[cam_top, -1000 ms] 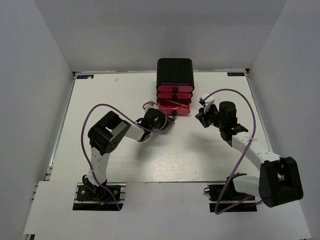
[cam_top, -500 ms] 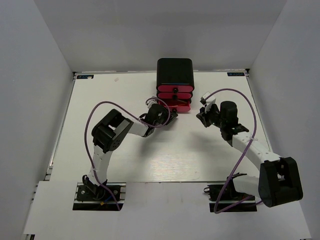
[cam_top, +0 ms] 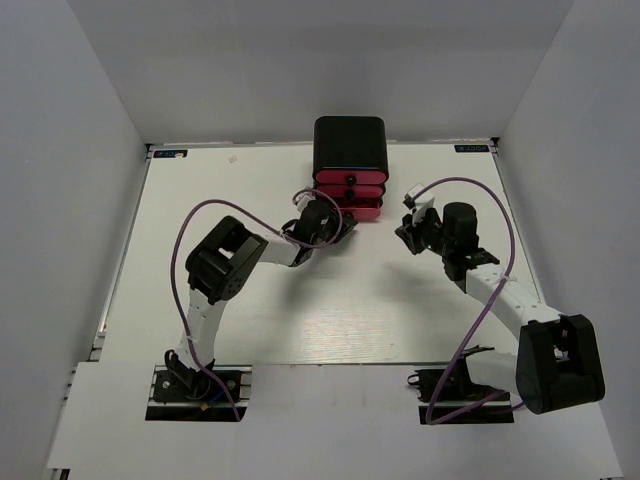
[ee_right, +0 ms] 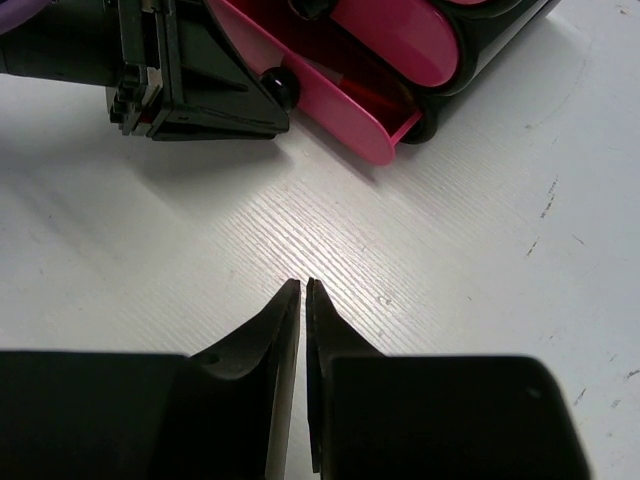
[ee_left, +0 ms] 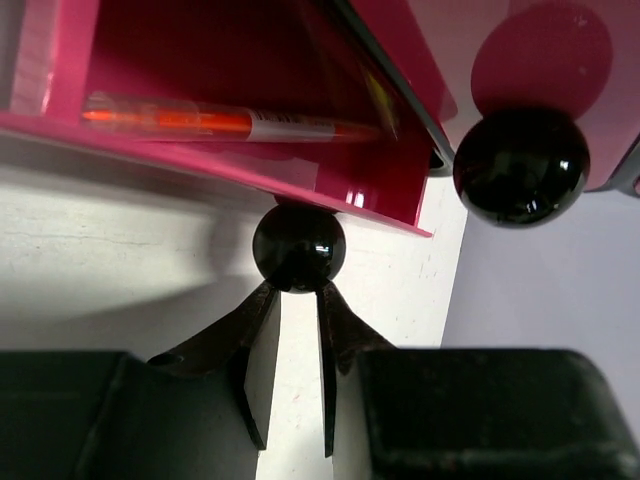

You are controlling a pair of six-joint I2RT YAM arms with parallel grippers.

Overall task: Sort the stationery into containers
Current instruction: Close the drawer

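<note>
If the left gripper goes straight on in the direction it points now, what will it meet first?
The black knob of the lowest pink drawer, right at the fingertips of the left gripper; they seem to touch it, though depth is unclear.

a white table [cam_top: 200, 200] carries the black cabinet [cam_top: 350, 145] at its far edge.

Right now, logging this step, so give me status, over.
Left end effector tips against bottom drawer knob. Right end effector shut, empty. Bottom drawer part open, orange pen inside. Nothing blocking it.
</note>
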